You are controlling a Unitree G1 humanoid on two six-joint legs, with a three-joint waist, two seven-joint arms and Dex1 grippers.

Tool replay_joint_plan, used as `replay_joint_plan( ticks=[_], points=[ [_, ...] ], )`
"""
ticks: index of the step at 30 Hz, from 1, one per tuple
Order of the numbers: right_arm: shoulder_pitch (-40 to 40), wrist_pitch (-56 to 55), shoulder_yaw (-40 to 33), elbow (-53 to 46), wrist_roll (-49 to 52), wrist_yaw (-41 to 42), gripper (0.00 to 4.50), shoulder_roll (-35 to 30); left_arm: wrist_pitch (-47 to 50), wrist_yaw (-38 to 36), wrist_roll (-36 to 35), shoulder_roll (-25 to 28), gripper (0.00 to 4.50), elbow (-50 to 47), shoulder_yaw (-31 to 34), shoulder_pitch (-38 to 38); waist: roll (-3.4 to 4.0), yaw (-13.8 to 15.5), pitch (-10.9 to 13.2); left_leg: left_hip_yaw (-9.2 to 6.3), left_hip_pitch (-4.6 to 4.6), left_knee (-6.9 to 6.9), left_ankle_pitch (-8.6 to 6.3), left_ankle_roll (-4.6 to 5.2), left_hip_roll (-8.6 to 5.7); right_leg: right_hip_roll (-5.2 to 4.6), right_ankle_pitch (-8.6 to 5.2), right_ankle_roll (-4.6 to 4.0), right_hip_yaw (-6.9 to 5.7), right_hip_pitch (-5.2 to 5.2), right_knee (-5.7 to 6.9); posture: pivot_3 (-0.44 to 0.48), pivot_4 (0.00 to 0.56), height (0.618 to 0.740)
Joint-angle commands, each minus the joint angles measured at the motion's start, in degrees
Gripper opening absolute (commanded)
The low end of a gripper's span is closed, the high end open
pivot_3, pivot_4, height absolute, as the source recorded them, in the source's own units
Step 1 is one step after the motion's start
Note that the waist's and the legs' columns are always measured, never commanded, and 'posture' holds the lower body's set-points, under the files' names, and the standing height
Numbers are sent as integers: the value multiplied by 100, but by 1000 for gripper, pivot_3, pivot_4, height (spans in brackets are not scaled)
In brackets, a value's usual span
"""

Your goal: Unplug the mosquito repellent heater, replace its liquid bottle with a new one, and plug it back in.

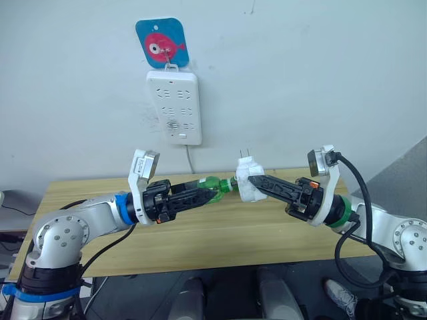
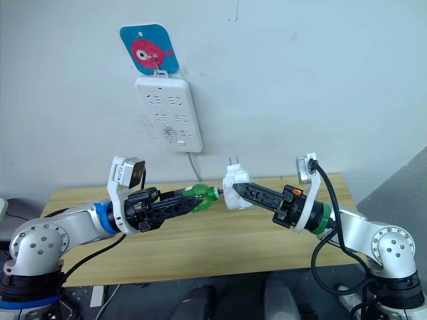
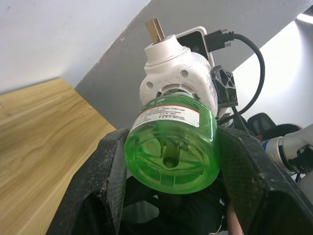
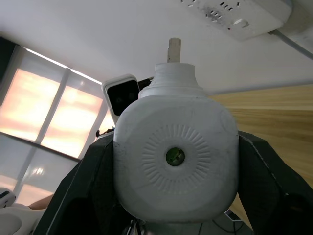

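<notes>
Above the wooden table (image 1: 200,240), you are holding both things up in the air, between the two arms. Your right gripper (image 1: 257,185) is squeezing the mosquito repellent heater (image 1: 248,179) tight, with its two metal prongs (image 1: 245,154) pointing up. Your left gripper (image 1: 208,193) is clamping the green liquid bottle (image 1: 217,185) by its fat end, and the bottle's neck is meeting the underside of the heater.

So the heater is already out of the power strip (image 1: 174,107) on the wall, and you are working on the bottle part. I cannot tell from here if the bottle is going in or coming out, or how far its neck is seated; the joint is too small to see well.

Next you are probably needing to turn the bottle while the right side is keeping the heater still. Keep both in one straight line, so the neck is not bending.

You are having lots of open room all around. The table is well below, and the wall and power strip are well behind. The table's front edge is near your arms, so a dropped bottle could be rolling off.
</notes>
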Motion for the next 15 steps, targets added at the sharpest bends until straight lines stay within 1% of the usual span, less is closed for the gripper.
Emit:
replay_joint_plan(
  ticks=[1,15],
  points=[
    [29,-105,46,-277,155,159,2969,-70,-8,-81,-55,-35,2409,-185,-42,-96,0,4,0,0,0,0,0,0,0,0,0,0,0,0,0,-63,211,740],
    [124,-342,59,-204,157,192,2969,-103,-31,-20,-66,-84,2409,-211,-83,-63,-1,25,0,1,-1,0,0,0,0,0,0,0,1,0,-2,-62,210,740]
  ],
)
